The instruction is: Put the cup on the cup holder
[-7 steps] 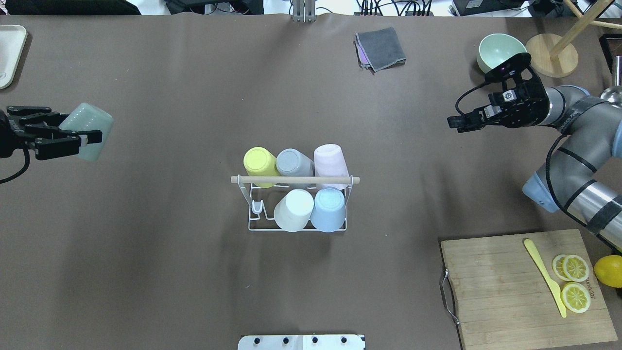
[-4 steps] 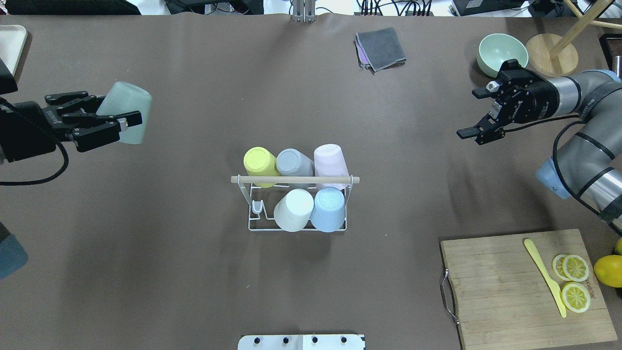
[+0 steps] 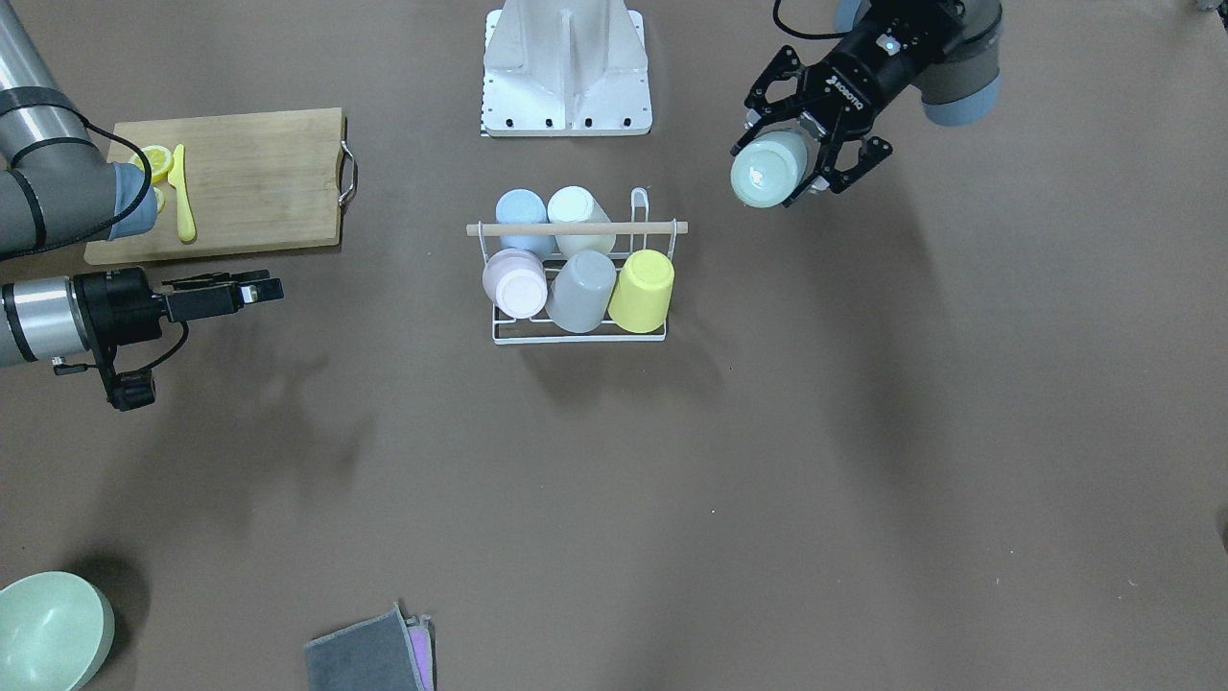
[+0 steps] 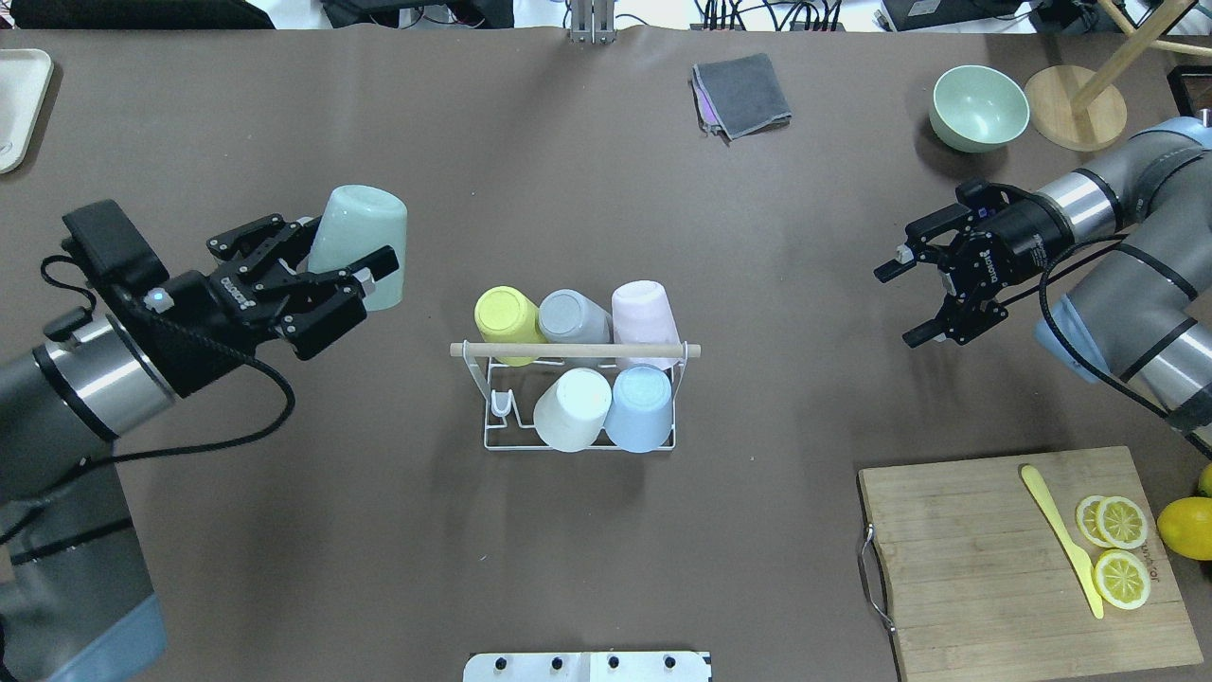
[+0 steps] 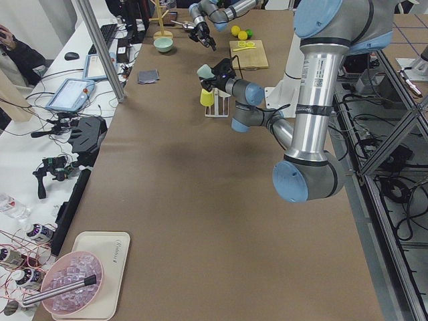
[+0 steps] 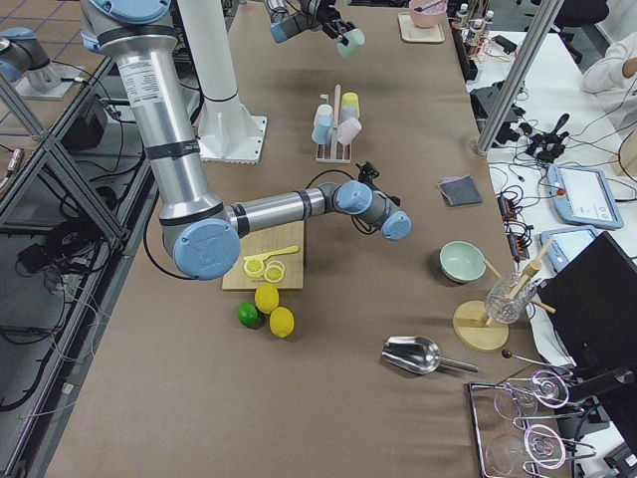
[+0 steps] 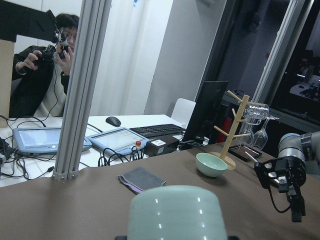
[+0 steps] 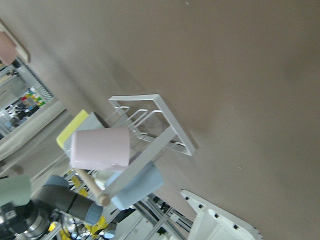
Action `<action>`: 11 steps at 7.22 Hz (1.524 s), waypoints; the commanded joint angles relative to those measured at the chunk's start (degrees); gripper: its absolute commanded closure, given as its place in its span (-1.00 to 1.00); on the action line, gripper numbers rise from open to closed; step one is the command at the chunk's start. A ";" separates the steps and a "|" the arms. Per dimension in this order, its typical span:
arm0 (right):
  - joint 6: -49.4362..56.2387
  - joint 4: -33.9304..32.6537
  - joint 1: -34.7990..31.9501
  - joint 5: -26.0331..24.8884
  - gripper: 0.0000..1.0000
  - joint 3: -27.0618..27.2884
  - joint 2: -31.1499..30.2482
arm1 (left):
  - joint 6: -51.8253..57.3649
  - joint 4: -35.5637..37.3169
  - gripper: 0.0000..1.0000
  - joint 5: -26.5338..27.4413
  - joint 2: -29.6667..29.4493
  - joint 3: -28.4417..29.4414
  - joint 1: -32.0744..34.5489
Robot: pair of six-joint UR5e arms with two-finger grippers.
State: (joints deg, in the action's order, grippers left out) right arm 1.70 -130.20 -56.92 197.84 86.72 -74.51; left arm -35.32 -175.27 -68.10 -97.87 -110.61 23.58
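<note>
Upper left of overhead frame: L gripper (image 4: pixel 346 244) clamped on pale green cup (image 4: pixel 365 223), well apart from cup holder (image 4: pixel 578 350) at center (five cups on it). R gripper (image 4: pixel 900 305) mid-right, spread wide, empty.

White lettering runs along the black body of the left tool (image 3: pixel 801 163), and it reads ROBOTIQ. There's a white mark on the right tool (image 4: pixel 897 305) too, too small to spell out. The cutting board (image 4: pixel 985 559) carries an edge stamp, unreadable.
</note>
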 commanded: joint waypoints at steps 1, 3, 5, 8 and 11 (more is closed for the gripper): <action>-0.64 -7.50 -0.13 -9.30 -0.96 4.05 -0.28 | 10.40 -4.01 1.00 18.18 -2.14 -0.04 -14.46; -0.21 -7.27 -0.39 -11.23 -0.94 4.68 -2.12 | 16.23 -7.27 1.00 25.88 -2.42 0.48 -22.23; -0.90 -7.18 -2.31 -23.42 -0.96 4.60 -2.39 | 16.95 -7.36 1.00 30.74 -2.68 1.45 -25.17; -0.47 -0.45 -4.77 -47.73 -0.99 4.95 -3.09 | 17.04 -7.45 1.00 30.93 -5.12 4.43 -24.20; -0.99 17.48 -6.97 -59.75 -0.99 13.10 -13.52 | 16.95 -7.36 1.00 30.75 -7.51 5.14 -22.97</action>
State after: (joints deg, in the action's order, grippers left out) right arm 0.96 -119.07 -63.21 141.51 96.62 -83.48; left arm -18.34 -182.71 -37.26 -104.47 -105.76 0.06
